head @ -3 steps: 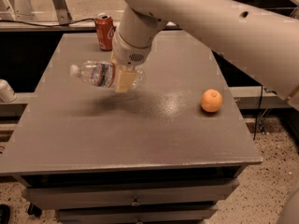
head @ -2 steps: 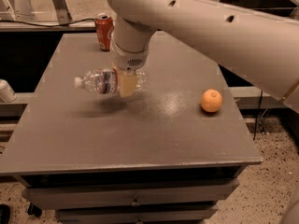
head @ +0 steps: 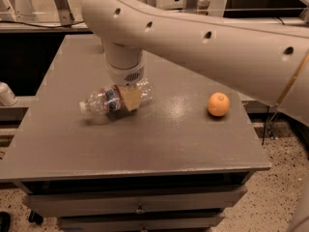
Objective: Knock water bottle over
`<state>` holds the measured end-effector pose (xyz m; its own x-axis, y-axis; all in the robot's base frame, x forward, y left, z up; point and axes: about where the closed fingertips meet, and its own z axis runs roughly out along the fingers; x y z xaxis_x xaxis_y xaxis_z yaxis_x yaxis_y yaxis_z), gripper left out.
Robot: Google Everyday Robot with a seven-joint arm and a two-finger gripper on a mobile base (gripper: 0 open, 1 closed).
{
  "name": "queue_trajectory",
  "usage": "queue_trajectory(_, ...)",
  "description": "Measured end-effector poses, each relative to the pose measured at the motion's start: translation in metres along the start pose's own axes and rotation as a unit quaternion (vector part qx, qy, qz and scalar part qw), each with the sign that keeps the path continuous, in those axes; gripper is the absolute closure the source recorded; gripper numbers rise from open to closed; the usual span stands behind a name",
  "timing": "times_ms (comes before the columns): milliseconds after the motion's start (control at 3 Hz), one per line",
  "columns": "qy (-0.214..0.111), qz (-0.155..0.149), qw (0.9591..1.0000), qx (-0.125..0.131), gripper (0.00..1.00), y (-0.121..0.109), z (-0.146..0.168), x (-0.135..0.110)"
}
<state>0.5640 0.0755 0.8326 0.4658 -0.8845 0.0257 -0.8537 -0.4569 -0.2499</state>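
Note:
The water bottle [head: 104, 100] is clear ribbed plastic with a white cap and a red and blue label. It lies on its side on the grey table [head: 145, 144], left of centre, with the cap pointing left. My gripper [head: 129, 96] comes straight down from above onto the bottle's middle. It is opening to let go of the bottle, with one tan finger [head: 130, 99] in front of it. The other finger is hidden behind the bottle.
An orange [head: 218, 104] sits on the right side of the table. My large white arm [head: 207, 42] spans the back and right of the view and covers the table's far edge. A white object [head: 6, 94] stands off the table at the left.
The gripper has moved down and toward the front with the bottle, bringing the sideways bottle onto the table. The arm now covers the red can seen earlier at the back.

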Motion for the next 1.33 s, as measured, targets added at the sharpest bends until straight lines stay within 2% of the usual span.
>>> queue_trajectory(333, 0.016, -0.012, 0.9998, -0.004, 0.59, 0.0041, 0.0030, -0.0015)
queue_trajectory(1000, 0.011, -0.020, 0.9997, -0.004, 0.12, 0.0043, -0.0001, -0.0039)
queue_trajectory(1333, 0.008, -0.027, 0.9996, -0.005, 0.00, 0.0028, -0.0017, -0.0047)
